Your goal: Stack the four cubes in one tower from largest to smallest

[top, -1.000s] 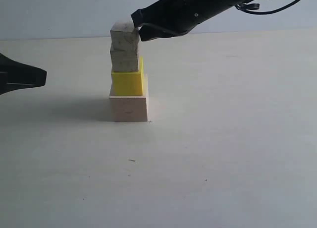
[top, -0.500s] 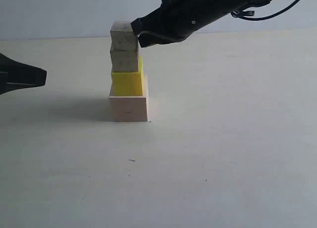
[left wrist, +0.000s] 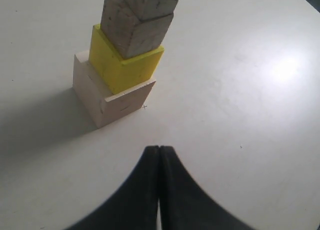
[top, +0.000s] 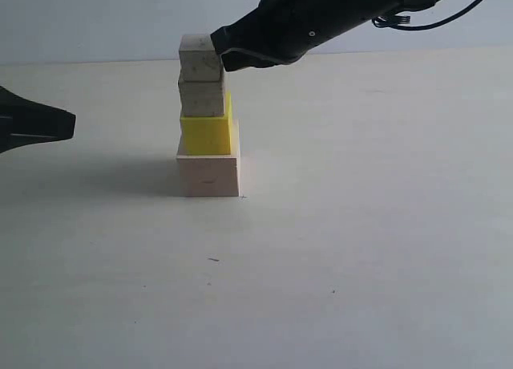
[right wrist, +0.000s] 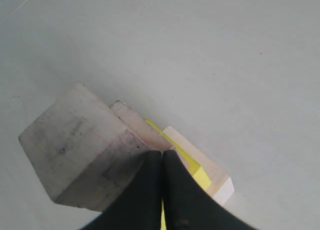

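The right gripper (top: 217,48) has its two fingers pressed flat together, with nothing pinched between them. Its tip lies against the side of the top cube (top: 199,58), near that cube's upper edge on the face turned toward the arm. Whether it pushes or only touches cannot be told.

Just below the tip comes the second small cube (top: 201,99), of the same pale, grainy wood. The top cube sits on it, turned slightly out of line with it. Under that is the yellow cube (top: 206,135), wider, and lowest the big pale cube (top: 208,175), widest of all, resting on the table (top: 361,241). The four make one upright tower (left wrist: 125,65). The two small cubes sit toward the side of the yellow cube away from the right arm.

The left gripper (left wrist: 159,157) is likewise closed tip to tip and empty. It hangs high over the table, well apart from the tower, which stands ahead of its tip. The tower's shadow lies on the table on this gripper's side.
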Controlling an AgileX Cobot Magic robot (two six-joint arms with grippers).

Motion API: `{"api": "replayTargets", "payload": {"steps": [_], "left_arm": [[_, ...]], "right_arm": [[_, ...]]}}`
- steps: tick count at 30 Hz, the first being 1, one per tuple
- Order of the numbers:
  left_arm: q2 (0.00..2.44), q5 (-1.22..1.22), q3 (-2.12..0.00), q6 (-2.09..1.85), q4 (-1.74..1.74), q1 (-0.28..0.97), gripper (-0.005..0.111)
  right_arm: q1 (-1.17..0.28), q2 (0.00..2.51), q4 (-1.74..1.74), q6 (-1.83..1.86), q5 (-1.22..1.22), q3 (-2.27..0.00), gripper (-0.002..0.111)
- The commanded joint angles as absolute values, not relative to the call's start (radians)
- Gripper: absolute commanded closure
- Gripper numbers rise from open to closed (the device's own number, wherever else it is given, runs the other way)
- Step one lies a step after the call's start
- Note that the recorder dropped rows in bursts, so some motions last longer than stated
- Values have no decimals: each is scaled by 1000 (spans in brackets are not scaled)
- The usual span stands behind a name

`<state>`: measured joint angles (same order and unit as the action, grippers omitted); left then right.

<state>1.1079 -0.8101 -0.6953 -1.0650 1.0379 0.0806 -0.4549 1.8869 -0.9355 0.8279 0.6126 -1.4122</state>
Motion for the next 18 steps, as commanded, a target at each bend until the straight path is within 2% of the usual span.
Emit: {"api": "replayTargets", "payload": {"steps": [1, 18], "left_arm": [[1104, -807, -693, -1066, 1053, 83, 107], [1104, -805, -693, -1066, 1053, 83, 107]], "right_arm": [[-451, 1885, -941, 854, 610, -1414, 108], [-454, 1885, -973, 898, 625, -1414, 108]]}}
